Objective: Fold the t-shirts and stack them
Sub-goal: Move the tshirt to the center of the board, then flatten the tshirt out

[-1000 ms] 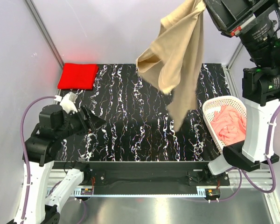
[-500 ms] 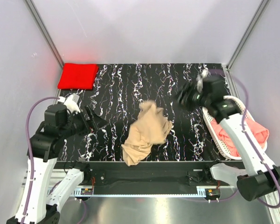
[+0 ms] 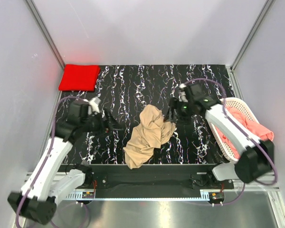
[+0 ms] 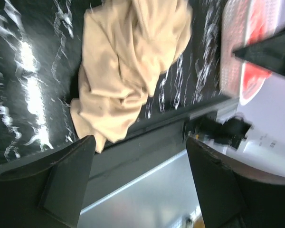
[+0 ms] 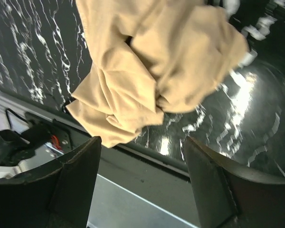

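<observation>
**Condition.** The tan tee [image 3: 148,134] lies in a crumpled heap at near centre of the table [image 3: 133,85]. Its near end is at the near edge. The left gripper [image 3: 113,124] sits just left of the heap and the right gripper [image 3: 172,115] at its far-right end. Both have released, with jaws spread wide and nothing between them. The red tee [image 3: 79,77] lies folded in the far-left corner. The pink tee [image 3: 256,129] is in the basket [image 3: 236,101] at the right, partly draped over its rim.

**Hazards.**
- The heap is bunched in several layers, with no hem or sleeve clearly exposed. A pinch here would likely take stacked folds and lift a wad, not a flat edge.
- The near end sits on the table's lip. Any pull toward the bases could drag cloth over the edge, where it may snag on the mounts below.
- The right arm crosses above the basket, so a wide swing of it could knock the basket or catch the pink tee.

**Clearances.** Bare table lies far of the heap and to its left, enough in my judgement to spread the tee flat. Walls close off the left, far and right sides. The red tee is well apart from the work area.
</observation>
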You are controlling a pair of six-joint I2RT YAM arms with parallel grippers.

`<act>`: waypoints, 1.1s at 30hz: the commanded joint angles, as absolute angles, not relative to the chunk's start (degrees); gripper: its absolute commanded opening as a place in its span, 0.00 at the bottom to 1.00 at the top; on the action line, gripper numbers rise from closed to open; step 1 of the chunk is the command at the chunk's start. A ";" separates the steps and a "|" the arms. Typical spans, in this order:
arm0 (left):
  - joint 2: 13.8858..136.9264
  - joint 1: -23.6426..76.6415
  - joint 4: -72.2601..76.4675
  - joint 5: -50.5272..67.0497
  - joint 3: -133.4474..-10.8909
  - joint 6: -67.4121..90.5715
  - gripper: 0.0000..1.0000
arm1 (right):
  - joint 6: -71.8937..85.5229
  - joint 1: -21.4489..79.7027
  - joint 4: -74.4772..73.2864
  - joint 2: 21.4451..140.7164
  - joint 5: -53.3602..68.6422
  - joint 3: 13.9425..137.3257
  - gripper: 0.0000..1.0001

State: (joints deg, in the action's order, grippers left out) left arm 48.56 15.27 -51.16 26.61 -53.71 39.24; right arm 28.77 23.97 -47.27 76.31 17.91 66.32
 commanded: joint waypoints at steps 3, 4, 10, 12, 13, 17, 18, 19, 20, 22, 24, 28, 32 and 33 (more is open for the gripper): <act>61.95 29.95 -45.70 22.00 -54.31 41.57 0.82 | 24.26 28.48 -43.68 88.58 18.28 73.82 0.77; 63.62 33.80 -46.05 17.45 -54.40 42.70 0.81 | 23.82 28.56 -43.68 90.16 18.54 74.52 0.76; 67.06 36.56 -43.68 13.54 -47.56 47.02 0.82 | 19.96 31.46 -43.94 98.87 17.94 79.89 0.74; 68.46 36.56 -43.68 12.92 -46.67 46.85 0.83 | 18.55 31.90 -43.86 100.45 16.53 80.94 0.74; 68.90 36.65 -43.42 12.83 -45.97 46.85 0.83 | 18.28 32.08 -43.86 100.98 16.44 81.30 0.74; 71.97 36.56 -41.14 14.23 -43.60 47.72 0.84 | 17.67 32.25 -43.60 104.40 17.66 81.83 0.73; 72.85 36.65 -38.78 16.33 -43.07 47.90 0.84 | 17.58 32.43 -43.33 104.76 17.93 81.57 0.73; 74.25 36.56 -37.63 17.30 -42.46 48.16 0.84 | 17.58 32.61 -43.07 105.20 18.10 81.48 0.72; 75.05 36.56 -36.66 18.01 -41.32 48.34 0.84 | 17.40 32.78 -42.11 105.90 18.28 80.78 0.71; 76.20 36.56 -33.93 19.24 -40.52 48.69 0.83 | 16.97 32.87 -41.31 106.69 18.37 80.42 0.69; 77.78 36.48 -31.47 20.82 -40.08 48.87 0.72 | 16.61 32.87 -41.40 108.36 18.37 80.94 0.60; 77.61 35.86 -32.33 19.17 -42.88 47.38 0.39 | 17.84 32.87 -42.10 107.68 20.30 82.88 0.31; 74.72 30.95 -38.92 14.25 -47.63 43.51 0.00 | 19.69 32.87 -45.77 105.47 20.13 87.95 0.00; 72.62 29.20 -42.94 11.72 -49.03 42.37 0.00 | 19.95 32.87 -46.83 105.03 19.34 89.63 0.00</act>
State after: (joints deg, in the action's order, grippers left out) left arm 77.67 33.47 -37.78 17.30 -43.31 46.22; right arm 19.09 32.27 -44.71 108.92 19.09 82.83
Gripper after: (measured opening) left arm 0.023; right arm 0.017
